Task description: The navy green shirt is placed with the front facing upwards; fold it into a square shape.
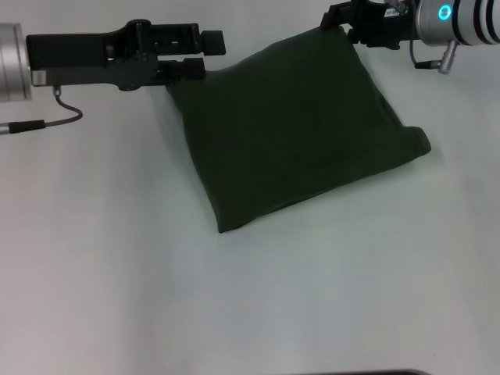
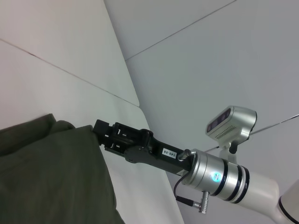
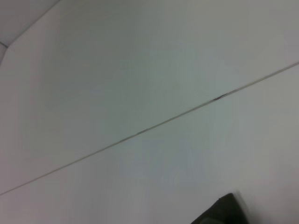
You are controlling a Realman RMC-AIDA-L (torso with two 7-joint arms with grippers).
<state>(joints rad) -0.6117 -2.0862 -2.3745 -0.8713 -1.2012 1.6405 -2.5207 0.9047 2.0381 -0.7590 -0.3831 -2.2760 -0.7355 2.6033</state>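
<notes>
The navy green shirt [image 1: 301, 133] lies folded into a rough four-sided shape on the white table [image 1: 117, 258], plain dark side up. Its rounded fold runs along the near edge. My left gripper [image 1: 186, 72] sits at the shirt's far left corner and is open there. At the far right corner my right gripper [image 1: 337, 25] is closing on the cloth. The far edge runs nearly straight between them and looks slightly raised. In the left wrist view the shirt [image 2: 51, 172] runs up to the right gripper [image 2: 99, 134]. The right wrist view shows only a scrap of shirt [image 3: 222, 212].
A grey cable [image 1: 47, 121] hangs from the left arm over the table at the far left. White table surface stretches in front of the shirt and on both sides. A camera unit [image 2: 232, 122] stands on a post on the right arm.
</notes>
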